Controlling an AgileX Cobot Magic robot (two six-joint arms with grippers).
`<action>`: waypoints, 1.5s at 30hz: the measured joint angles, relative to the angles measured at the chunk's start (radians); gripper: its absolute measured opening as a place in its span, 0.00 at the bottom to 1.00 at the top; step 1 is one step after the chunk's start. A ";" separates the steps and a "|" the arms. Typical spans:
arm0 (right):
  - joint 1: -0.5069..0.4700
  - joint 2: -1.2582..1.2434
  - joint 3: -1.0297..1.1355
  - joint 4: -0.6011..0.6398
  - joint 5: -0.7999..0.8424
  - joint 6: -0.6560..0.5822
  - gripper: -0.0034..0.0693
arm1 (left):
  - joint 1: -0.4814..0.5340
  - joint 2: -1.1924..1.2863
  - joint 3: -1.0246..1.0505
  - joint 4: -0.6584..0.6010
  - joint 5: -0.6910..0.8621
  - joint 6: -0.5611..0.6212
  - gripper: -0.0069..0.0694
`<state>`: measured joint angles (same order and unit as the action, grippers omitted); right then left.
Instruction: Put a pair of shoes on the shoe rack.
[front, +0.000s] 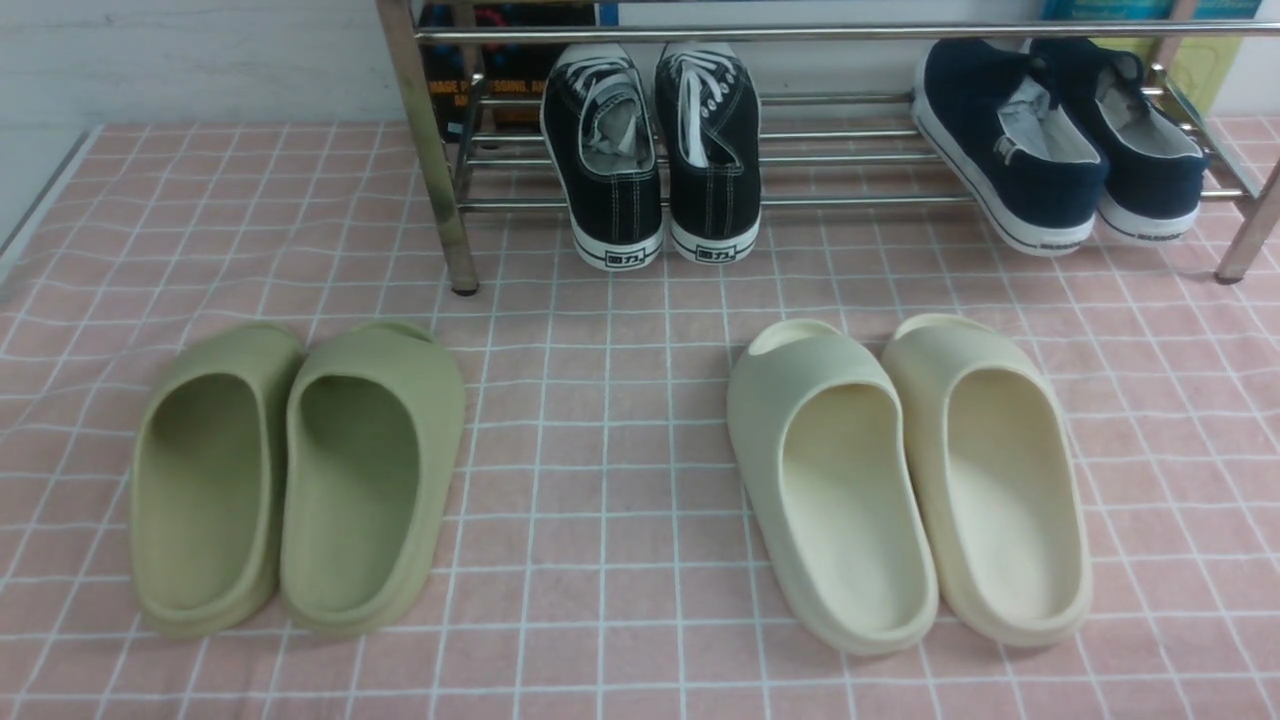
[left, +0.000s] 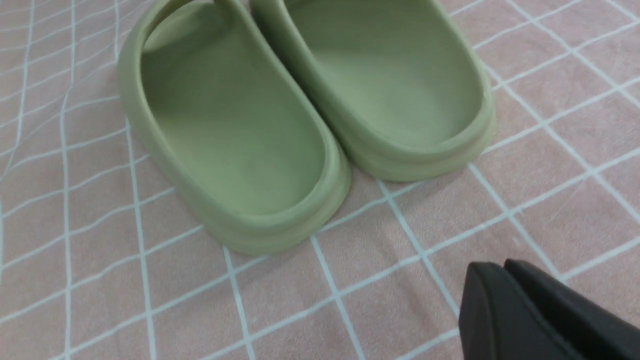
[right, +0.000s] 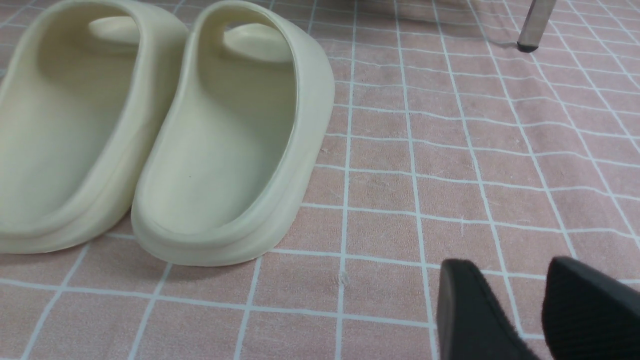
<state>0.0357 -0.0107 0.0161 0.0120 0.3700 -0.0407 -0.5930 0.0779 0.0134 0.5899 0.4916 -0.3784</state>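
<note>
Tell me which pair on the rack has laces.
The black canvas sneakers on the shoe rack's left part: white laces, white toe caps. The navy slip-ons at its right have none.

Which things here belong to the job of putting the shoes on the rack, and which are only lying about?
Belong to the job:
black sneakers
shoe rack
green slides
cream slides

Only lying about:
navy slip-on shoes

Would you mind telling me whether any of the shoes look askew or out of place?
Only slightly: the navy slip-ons sit angled on the rack, heels hanging over its front rod. The black sneakers stand straight, heels also overhanging. The green slides and cream slides lie neatly paired on the mat. Nothing looks damaged.
</note>
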 joint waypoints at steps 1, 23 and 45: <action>0.000 0.000 0.000 0.000 0.000 0.000 0.38 | 0.000 -0.008 0.001 0.001 -0.010 0.000 0.14; 0.000 0.000 0.000 0.000 0.000 0.000 0.38 | 0.549 -0.090 0.008 -0.539 -0.114 0.366 0.15; 0.000 0.000 0.000 0.000 0.000 0.000 0.38 | 0.573 -0.090 0.007 -0.564 -0.106 0.378 0.15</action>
<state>0.0357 -0.0107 0.0161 0.0120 0.3700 -0.0407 -0.0199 -0.0121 0.0200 0.0257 0.3852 0.0000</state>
